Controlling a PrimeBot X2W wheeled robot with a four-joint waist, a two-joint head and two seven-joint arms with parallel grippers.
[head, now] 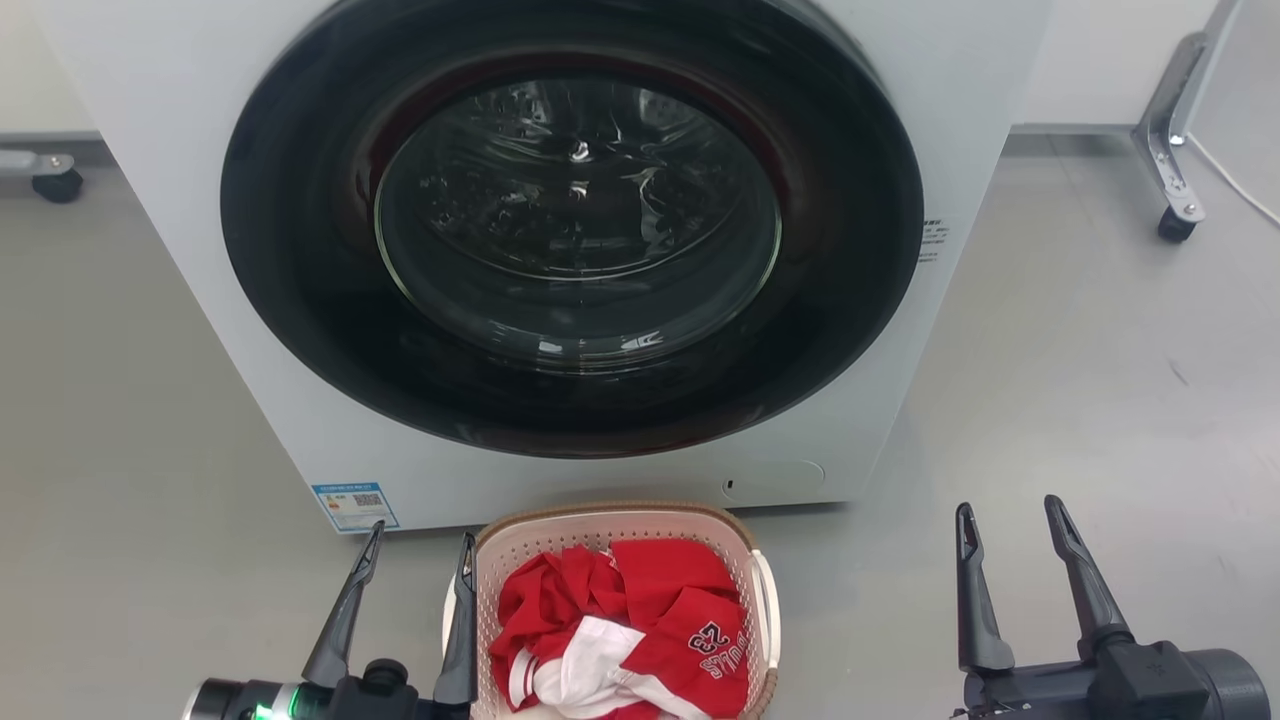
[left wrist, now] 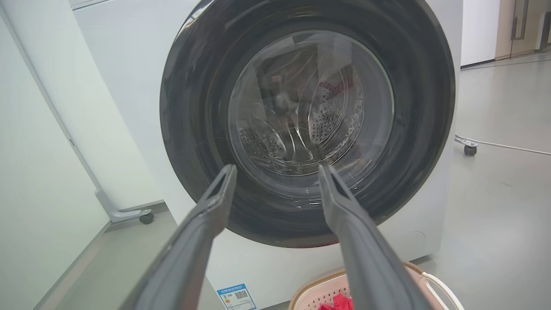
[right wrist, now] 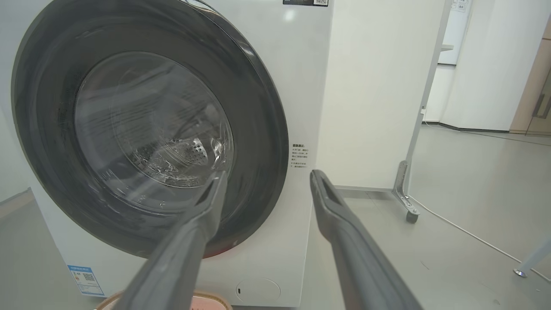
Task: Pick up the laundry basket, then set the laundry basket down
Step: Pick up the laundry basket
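Note:
The laundry basket (head: 745,560), cream-pink with a brown rim and a white side handle, stands on the floor just in front of the washer, holding red and white clothes. Its rim (left wrist: 308,289) shows low in the left wrist view and a sliver of the basket (right wrist: 206,298) peeks in at the bottom of the right wrist view. My left gripper (head: 422,545) is open beside the basket's left edge, its inner finger right next to the rim. My right gripper (head: 1010,515) is open, well to the right of the basket, holding nothing.
The white washer (head: 200,150) with its shut dark round door (head: 570,230) rises straight ahead. Caster feet of white partition frames stand at the far left (head: 55,180) and far right (head: 1175,215). A cable (right wrist: 465,232) runs along the grey floor on the right.

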